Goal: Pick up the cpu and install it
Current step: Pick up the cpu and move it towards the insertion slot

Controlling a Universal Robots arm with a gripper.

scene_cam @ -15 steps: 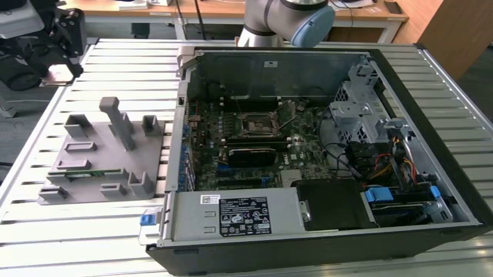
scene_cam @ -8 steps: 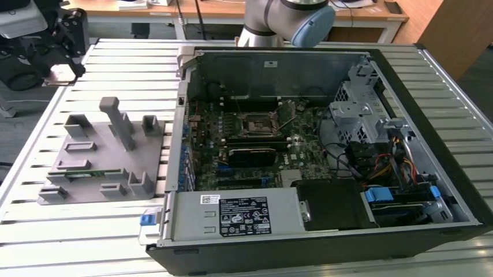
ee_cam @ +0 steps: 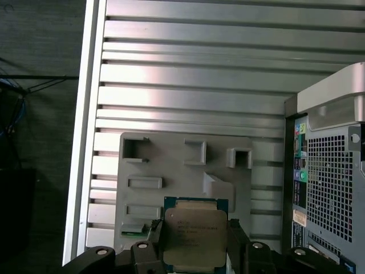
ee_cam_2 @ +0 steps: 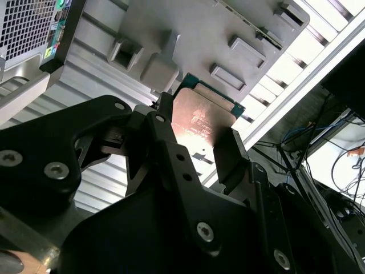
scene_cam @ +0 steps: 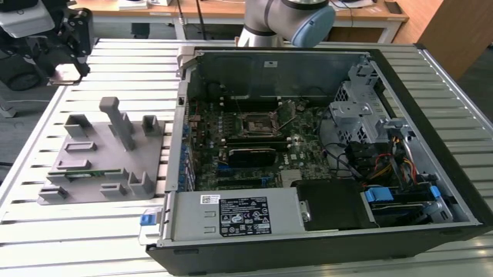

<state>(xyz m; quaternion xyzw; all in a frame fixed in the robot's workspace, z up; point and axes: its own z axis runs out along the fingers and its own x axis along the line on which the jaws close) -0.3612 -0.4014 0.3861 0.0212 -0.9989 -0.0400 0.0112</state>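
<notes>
The cpu (ee_cam: 194, 233) is a small square chip with a silvery metal top and a green edge, and my gripper (ee_cam: 195, 251) is shut on it. One dark finger (ee_cam: 153, 242) presses on each of two opposite sides. In the second wrist view the cpu (ee_cam_2: 202, 123) sits between the fingers (ee_cam_2: 231, 157), above the grey plastic fixture (ee_cam_2: 239, 28). In the exterior view my gripper (scene_cam: 71, 62) hangs at the far left with the cpu (scene_cam: 69, 73) under it, beyond the fixture (scene_cam: 100, 156). The dark square socket (scene_cam: 260, 124) lies on the motherboard inside the open computer case (scene_cam: 193, 75).
A narrow green circuit strip (scene_cam: 81, 173) rests in the fixture, and it shows as the strip (ee_cam: 134, 230) in the first wrist view. The slatted metal table (scene_cam: 46, 231) carries fixture and case. The case holds a drive cage (scene_cam: 358, 109), cables and a power supply (scene_cam: 239, 216).
</notes>
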